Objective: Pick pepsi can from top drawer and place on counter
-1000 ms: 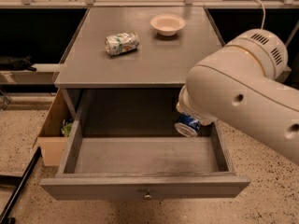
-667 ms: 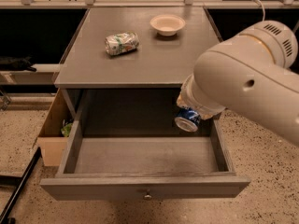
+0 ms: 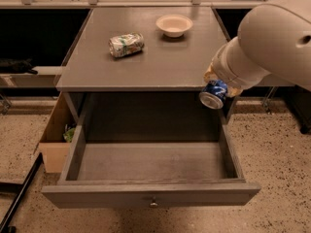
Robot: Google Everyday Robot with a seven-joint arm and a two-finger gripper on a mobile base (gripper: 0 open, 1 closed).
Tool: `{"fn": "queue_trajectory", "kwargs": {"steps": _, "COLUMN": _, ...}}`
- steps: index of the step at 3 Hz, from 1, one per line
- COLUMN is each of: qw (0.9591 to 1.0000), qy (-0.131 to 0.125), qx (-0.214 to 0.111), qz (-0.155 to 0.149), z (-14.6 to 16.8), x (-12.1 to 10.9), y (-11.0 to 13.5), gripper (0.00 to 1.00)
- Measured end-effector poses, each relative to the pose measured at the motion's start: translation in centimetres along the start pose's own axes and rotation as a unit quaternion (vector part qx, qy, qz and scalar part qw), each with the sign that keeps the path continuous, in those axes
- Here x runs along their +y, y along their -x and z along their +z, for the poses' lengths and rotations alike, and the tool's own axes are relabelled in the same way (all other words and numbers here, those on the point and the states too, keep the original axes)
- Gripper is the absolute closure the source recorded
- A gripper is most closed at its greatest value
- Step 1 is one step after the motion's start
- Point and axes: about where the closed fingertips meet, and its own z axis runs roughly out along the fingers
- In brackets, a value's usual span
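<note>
- We see the tool [image 3: 218,85] at the front right corner of the surface [image 3: 160,67], mostly hidden behind the pale, rounded arm [image 3: 272,38]. It is closed around the pepsi can [image 3: 213,96], since the can hangs in the air with nothing beneath it.
- The pepsi can is tilted, its silver end facing us. It sits at the front edge of the surface and above the right rear of the open top drawer [image 3: 150,194].
- We judge that the can is held at this height to clear the drawer wall. It is already high enough to pass over the edge onto the surface.
- The top drawer is pulled fully out, knob [image 3: 153,204] toward us, which gives access from above. We see nothing else lying on its floor.
- On the surface, a dented green-and-white can [image 3: 126,44] lies on its side at left and a shallow bowl [image 3: 174,25] stands at the rear. The near right part is bare, and we judge it the likely set-down spot.
- A cardboard box [image 3: 54,142] stands on the floor just beside the drawer's left side, well apart from the held can.
</note>
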Motion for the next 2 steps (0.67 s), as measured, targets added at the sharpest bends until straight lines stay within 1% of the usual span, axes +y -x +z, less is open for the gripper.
{"fn": "queue_trajectory", "kwargs": {"steps": 1, "qw": 1.0000, "qy": 0.000, "qx": 0.000, "qz": 0.000, "z": 0.0, "x": 0.0, "y": 0.0, "gripper": 1.00}}
{"fn": "queue_trajectory", "kwargs": {"steps": 2, "qw": 0.9992, "qy": -0.025, "qx": -0.027, "qz": -0.013, "z": -0.3, "x": -1.2, "y": 0.8, "gripper": 1.00}}
